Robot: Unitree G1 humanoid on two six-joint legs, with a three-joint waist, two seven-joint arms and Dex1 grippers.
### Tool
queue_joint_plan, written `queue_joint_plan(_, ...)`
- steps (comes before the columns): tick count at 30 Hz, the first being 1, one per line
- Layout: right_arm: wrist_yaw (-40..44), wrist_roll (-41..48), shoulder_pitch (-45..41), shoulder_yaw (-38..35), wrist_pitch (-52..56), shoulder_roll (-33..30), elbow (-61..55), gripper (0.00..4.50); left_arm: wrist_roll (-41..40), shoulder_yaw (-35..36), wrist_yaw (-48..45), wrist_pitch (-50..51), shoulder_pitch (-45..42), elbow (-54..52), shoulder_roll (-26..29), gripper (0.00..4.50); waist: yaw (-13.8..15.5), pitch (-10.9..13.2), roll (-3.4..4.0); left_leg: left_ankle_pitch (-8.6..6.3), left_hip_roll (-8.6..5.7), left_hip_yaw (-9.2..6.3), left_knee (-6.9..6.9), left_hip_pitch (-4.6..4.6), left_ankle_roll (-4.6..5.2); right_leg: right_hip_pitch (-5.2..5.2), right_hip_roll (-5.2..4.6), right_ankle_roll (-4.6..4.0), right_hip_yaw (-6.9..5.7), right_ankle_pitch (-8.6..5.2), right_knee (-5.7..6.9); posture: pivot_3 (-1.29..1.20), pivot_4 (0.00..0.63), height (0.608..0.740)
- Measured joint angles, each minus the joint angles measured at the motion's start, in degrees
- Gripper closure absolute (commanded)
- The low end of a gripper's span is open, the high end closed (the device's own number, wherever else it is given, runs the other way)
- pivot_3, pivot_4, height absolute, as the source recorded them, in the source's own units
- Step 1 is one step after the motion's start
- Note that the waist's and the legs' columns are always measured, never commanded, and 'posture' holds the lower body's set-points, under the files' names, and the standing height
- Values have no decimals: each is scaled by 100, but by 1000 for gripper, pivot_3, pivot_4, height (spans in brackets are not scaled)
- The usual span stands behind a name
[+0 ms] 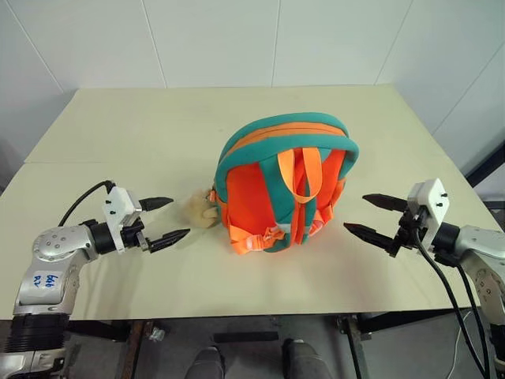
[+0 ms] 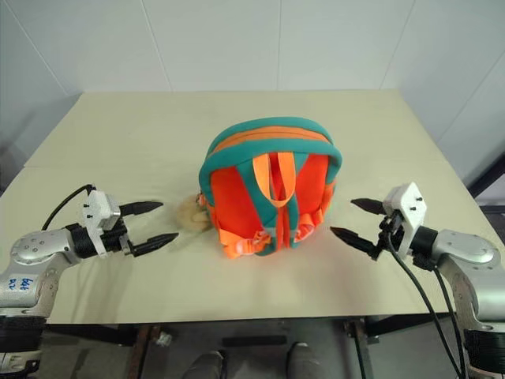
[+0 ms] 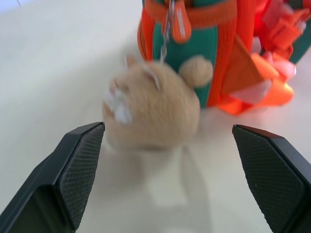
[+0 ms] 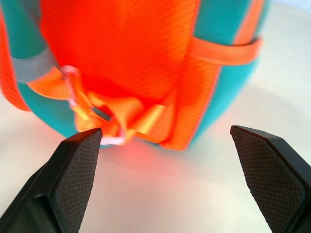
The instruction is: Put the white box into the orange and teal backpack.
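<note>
The orange and teal backpack (image 1: 284, 189) stands upright in the middle of the table, its straps facing me and a tan plush toy (image 1: 201, 209) lying at its left foot. My left gripper (image 1: 180, 217) is open just left of the plush toy, fingers pointing at it, holding nothing. On the other side, my right gripper (image 1: 355, 212) is open a short way off the backpack's right flank, also empty. In the right wrist view the backpack's lower side and orange webbing (image 4: 146, 121) sit between the spread fingers, apart from them. The white box is out of view.
The beige table (image 1: 118, 134) reaches back to a white panelled wall. Its front edge runs just below both grippers, and its right edge lies close behind the right arm.
</note>
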Motion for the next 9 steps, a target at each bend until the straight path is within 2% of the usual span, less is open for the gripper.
queue_joint_plan(9,-4,-239,147,-45,-776,27,293,35,-56,-105,-118,27,25,-14,-56,0,-7,0,0,-1,1,0,-4,1,1,-1,1,11,0,5,0,0,150,740)
